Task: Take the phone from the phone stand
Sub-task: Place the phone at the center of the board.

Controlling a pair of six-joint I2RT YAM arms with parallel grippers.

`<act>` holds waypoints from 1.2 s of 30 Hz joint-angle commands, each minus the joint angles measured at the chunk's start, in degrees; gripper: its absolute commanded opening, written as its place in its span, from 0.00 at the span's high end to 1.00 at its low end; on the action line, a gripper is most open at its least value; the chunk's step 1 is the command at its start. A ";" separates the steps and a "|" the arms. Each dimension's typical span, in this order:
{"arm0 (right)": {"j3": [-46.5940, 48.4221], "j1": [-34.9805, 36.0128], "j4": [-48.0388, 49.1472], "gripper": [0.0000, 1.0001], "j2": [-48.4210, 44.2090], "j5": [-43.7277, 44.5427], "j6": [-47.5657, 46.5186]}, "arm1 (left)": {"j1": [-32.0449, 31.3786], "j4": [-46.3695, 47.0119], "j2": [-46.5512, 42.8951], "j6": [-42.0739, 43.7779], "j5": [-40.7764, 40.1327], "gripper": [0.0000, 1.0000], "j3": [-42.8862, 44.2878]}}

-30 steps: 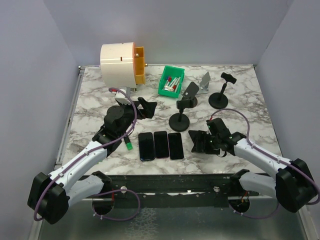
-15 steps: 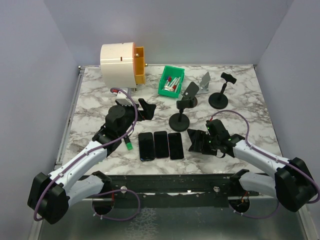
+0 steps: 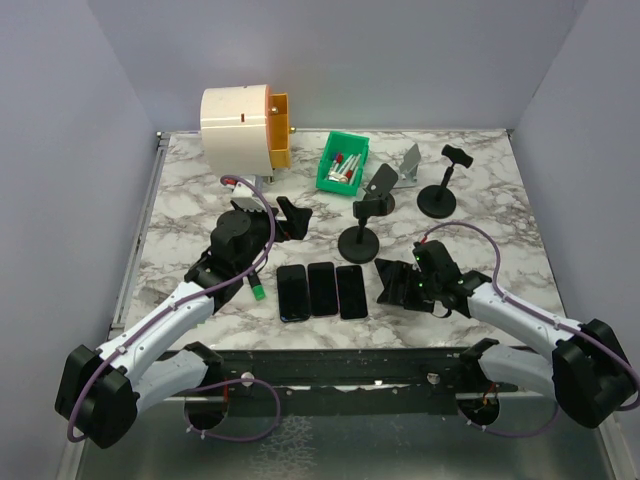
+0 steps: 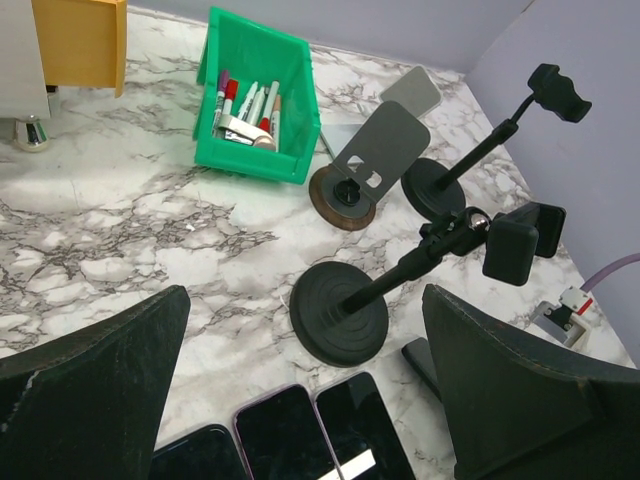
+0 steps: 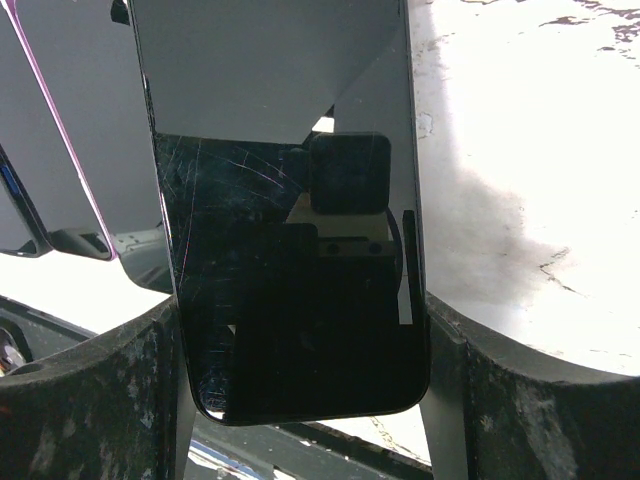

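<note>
Near side of the stand, the phone is pinched by its edges in the right claw, low over the surface, clear of the empty clamp. Set-down is judged in hand: lowering flat, then release, is called for. Left of the stand, the left claw hangs spread, empty.

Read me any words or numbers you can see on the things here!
No text here can be read.
markers in the green bin: any print is too small and blurred to read.
phones lying on the table: dark screens, no writing.
phone in the right wrist view: dark screen with only reflections and scratches.
</note>
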 commanded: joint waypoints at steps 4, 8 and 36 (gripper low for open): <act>-2.66 0.46 -5.63 0.32 1.76 -0.29 0.89 | -0.26 -1.73 0.03 0.75 -1.45 0.01 1.95; -2.66 0.46 -5.64 0.29 2.28 -0.23 0.97 | -0.40 -2.03 0.39 0.76 -1.62 0.01 2.12; 7.85 0.46 -14.05 0.02 -9.54 3.28 -1.49 | -1.98 -5.80 1.28 -0.46 -6.62 0.01 4.59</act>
